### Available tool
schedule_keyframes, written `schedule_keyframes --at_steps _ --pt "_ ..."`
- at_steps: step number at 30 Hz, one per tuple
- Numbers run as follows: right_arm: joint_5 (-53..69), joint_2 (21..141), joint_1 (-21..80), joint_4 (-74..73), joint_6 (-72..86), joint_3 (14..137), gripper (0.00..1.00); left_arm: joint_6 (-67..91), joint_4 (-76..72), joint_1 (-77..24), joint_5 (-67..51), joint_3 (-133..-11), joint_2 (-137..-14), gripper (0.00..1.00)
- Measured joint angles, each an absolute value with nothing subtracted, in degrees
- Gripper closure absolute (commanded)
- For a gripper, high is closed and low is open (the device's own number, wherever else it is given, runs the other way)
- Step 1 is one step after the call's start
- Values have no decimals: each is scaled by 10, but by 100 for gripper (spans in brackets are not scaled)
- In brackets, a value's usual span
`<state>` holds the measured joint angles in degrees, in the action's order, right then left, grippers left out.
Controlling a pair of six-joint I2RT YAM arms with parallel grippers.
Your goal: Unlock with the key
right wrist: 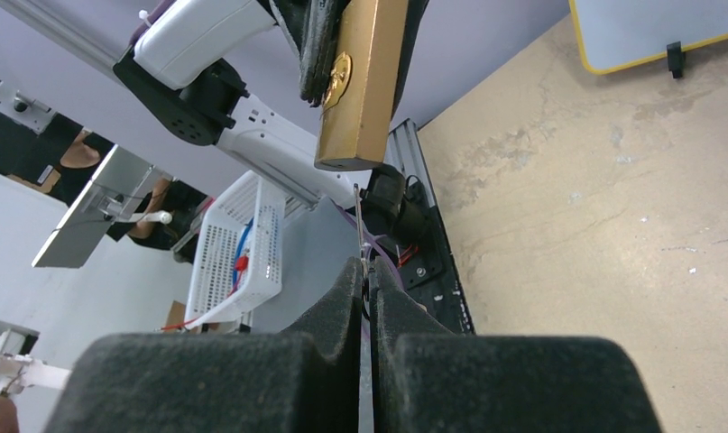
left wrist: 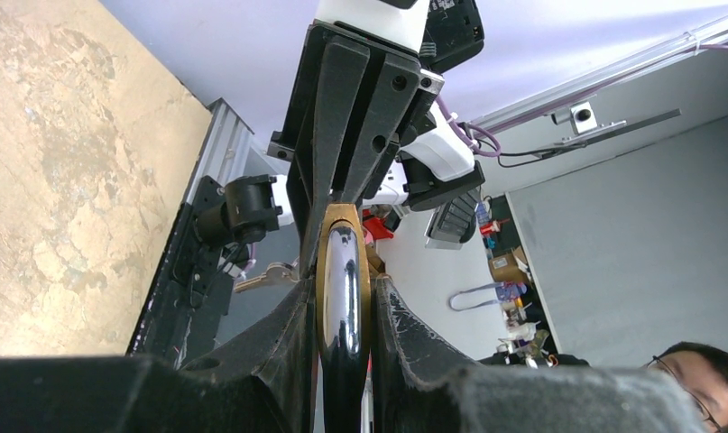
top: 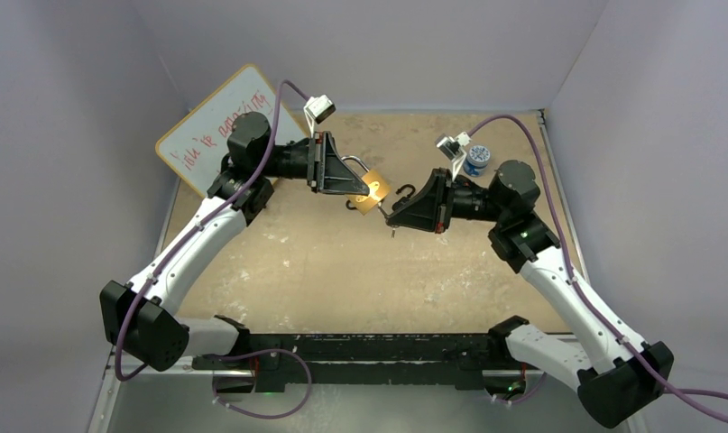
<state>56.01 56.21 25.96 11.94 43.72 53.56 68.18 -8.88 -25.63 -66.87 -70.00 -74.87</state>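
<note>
Currently, centre frame, we find left jaws clamped on the brass padlock (top: 374, 191), seemingly heavy, rigid, slick; right jaws pinch the thin key (right wrist: 360, 230), probably light, twist-prone.

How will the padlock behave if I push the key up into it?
The padlock looks like solid brass: probably rigid and heavy for its size. The left hand pinches only its smooth flat faces, so it may pivot or slip under a push. The thin key might flex first.
</note>
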Motion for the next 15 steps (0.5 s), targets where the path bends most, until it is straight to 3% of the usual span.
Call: schedule_keyframes --at_steps 15 --pt "560 566 260 145 446 536 100 678 -86 -256 -669 -700 -749 100"
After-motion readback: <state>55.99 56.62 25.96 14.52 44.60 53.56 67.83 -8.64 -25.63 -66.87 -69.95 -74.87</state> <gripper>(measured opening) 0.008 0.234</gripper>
